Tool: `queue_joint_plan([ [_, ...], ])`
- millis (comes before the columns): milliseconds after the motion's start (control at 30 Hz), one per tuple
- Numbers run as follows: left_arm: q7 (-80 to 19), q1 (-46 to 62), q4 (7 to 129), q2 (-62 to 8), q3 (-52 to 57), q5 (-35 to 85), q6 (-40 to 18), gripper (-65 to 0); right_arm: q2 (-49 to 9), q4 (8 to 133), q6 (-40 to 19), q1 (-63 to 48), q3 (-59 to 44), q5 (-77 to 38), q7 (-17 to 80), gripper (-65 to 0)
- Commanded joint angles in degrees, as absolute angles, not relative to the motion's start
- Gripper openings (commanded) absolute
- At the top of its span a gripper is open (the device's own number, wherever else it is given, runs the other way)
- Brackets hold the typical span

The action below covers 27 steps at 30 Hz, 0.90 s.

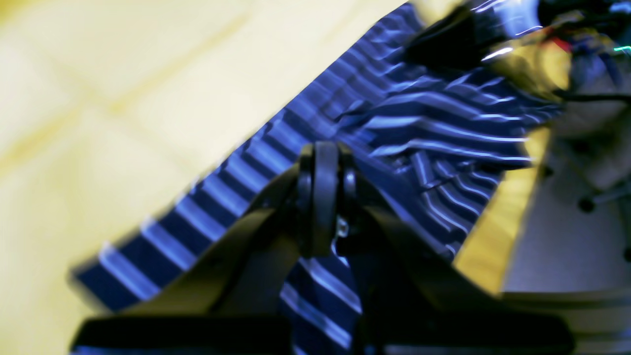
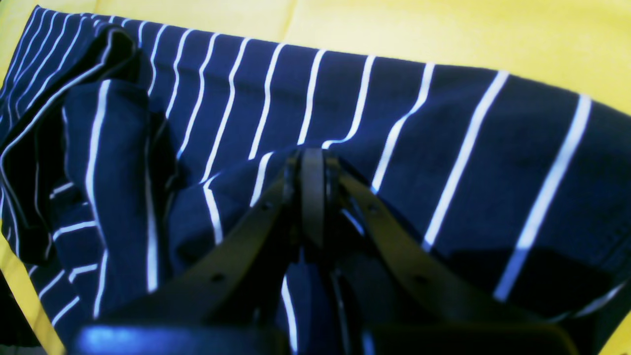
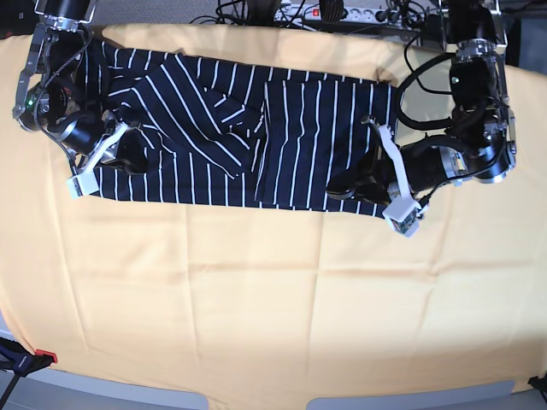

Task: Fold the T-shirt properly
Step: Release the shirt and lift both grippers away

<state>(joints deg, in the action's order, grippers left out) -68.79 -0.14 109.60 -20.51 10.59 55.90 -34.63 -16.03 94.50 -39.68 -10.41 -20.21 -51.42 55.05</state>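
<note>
The dark navy cotton short-sleeved T-shirt carries thin white stripes; the plain cloth beneath it is yellow.

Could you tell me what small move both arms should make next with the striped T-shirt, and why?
Probably open both grippers and lower them to the T-shirt. The left gripper and right gripper each look shut and empty above the T-shirt, which lies as a long band on the yellow cloth, seemingly ready for another fold.

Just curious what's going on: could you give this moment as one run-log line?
stage: mid-fold | T-shirt: lies lengthwise on yellow cloth | left tool: shut, empty, above T-shirt | right tool: shut, empty, above T-shirt
</note>
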Motion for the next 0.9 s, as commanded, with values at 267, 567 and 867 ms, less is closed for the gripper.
queue_joint_plan([
  [267,-57.63,5.04,105.47,-21.12,5.96,37.67,-33.15,-65.0,-17.96,101.10,-40.00,-5.50,-23.94,-56.97,57.14,-33.4],
  [567,-56.97,5.08,99.94,-21.30,5.63,33.63,-31.20,-65.0,-21.08,103.04,-37.76,-5.67,-38.68,-57.01,64.40,-33.5],
  [867,-56.97,4.91,99.96,-23.05,5.65,34.54,-31.20,-65.0,-21.61,97.25,-36.47,-16.29,-42.74,-57.80,64.16,-27.2],
])
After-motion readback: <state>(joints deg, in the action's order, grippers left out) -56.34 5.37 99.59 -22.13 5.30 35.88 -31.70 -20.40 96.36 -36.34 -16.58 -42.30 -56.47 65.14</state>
